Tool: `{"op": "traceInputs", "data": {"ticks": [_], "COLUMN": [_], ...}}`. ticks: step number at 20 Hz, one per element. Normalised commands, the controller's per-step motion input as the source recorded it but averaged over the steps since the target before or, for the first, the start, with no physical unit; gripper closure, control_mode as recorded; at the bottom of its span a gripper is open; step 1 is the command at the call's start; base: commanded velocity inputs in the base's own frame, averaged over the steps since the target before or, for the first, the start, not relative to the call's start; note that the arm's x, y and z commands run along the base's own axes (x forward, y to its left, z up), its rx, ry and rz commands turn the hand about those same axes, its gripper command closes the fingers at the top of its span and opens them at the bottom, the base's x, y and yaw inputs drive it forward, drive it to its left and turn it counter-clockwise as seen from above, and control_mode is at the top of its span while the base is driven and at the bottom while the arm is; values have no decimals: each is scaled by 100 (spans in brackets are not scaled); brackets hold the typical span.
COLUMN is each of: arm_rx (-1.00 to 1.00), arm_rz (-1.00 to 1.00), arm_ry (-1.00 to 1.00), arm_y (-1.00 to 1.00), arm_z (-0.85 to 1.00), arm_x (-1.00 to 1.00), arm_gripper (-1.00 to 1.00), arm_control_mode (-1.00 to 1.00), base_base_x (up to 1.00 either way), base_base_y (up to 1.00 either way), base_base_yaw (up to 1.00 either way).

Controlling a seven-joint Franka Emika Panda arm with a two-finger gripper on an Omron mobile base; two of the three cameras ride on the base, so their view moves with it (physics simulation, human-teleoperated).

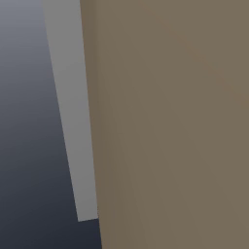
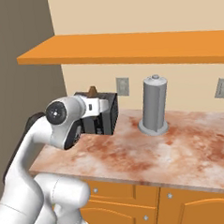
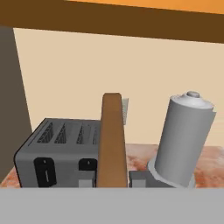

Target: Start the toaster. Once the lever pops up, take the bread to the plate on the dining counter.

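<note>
A brown wall panel (image 1: 170,121) is filling the right of the left base view, with a grey strip (image 1: 73,112) slanting down beside it at left.

In the right base view, a pinkish marbled table (image 2: 182,147) is stretching across the middle of the frame over orange cabinets (image 2: 176,208), and an orange shelf (image 2: 128,47) is running across the upper part. The white robot arm (image 2: 37,156) is rising from the lower left and reaching toward a dark toaster (image 2: 109,115) sitting at the table's left end, left of centre. A tall grey cylinder (image 2: 154,104) is standing on the table, right of the toaster and apart from it.

In the hand view, the toaster (image 3: 57,151) is sitting at lower left and the cylinder (image 3: 181,140) at right. The bread (image 3: 112,140) is standing edge-on in the centre of the frame, clenched between the two grey fingertips (image 3: 86,178) of the gripper (image 3: 112,179) at the bottom, in front of the toaster.
</note>
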Motion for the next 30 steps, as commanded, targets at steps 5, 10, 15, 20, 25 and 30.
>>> {"op": "traceInputs", "data": {"ticks": [5, 10, 15, 20, 25, 30], "arm_rx": [0, 0, 1, 3, 0, 0], "arm_rz": [-1, 0, 0, 0, 3, 5], "arm_ry": [14, 21, 17, 14, 10, 4], "arm_y": [0, 0, 1, 0, 5, 20], "arm_z": [52, 26, 14, 23, 5, 0], "arm_x": [-73, -85, -72, -59, -61, -34], "arm_gripper": [100, 100, 100, 100, 100, 100], "arm_control_mode": [-100, -100, -100, -100, -100, -100], "base_base_x": [0, 0, 0, 0, 0, 0], "base_base_y": [0, 0, 0, 0, 0, 0], "base_base_yaw": [0, 0, 0, 0, 0, 0]}}
